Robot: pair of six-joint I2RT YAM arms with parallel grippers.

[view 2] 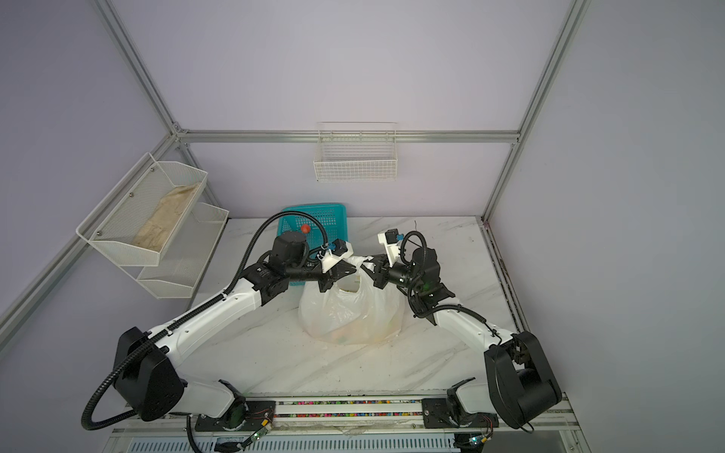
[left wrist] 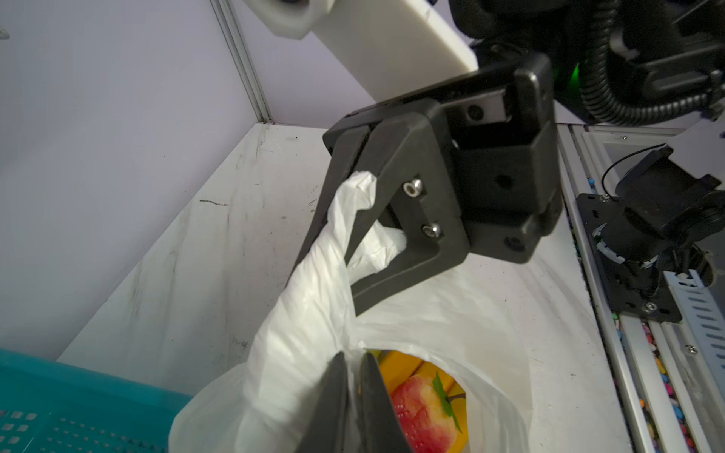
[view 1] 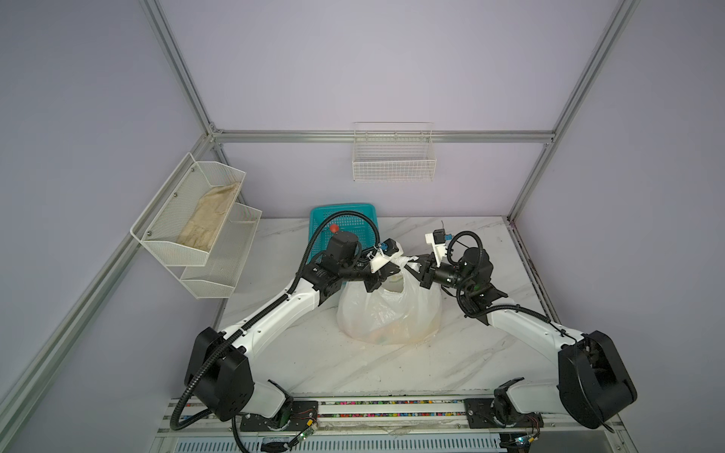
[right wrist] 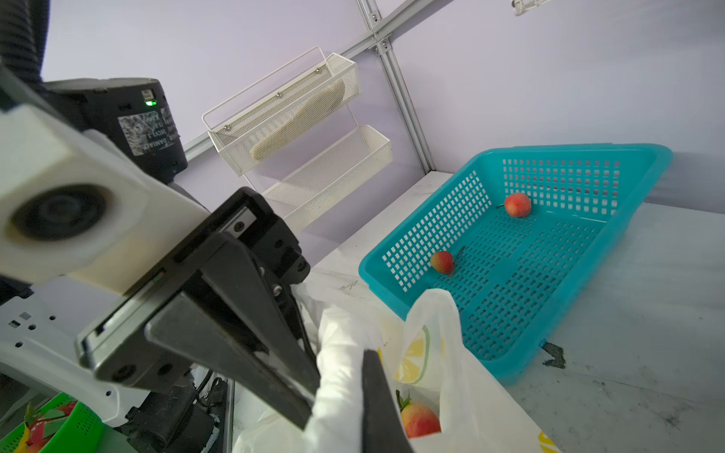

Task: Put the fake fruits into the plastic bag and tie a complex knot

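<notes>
We see a teal basket (view 1: 341,208) at the back edge of the marble table (view 1: 353,372), left of middle. Past the table's left edge a white two-tier mesh rack (view 1: 214,270) hangs on the wall, a beige cloth (view 1: 208,219) lying in its upper tier. Above the back edge hangs a white wire basket (view 1: 394,166).

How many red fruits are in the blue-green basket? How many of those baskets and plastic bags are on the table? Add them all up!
red fruits in the teal basket: 2
teal basket: 1
plastic bag: 1
total: 4
The fruits inside the bag are too hidden to count.
</notes>
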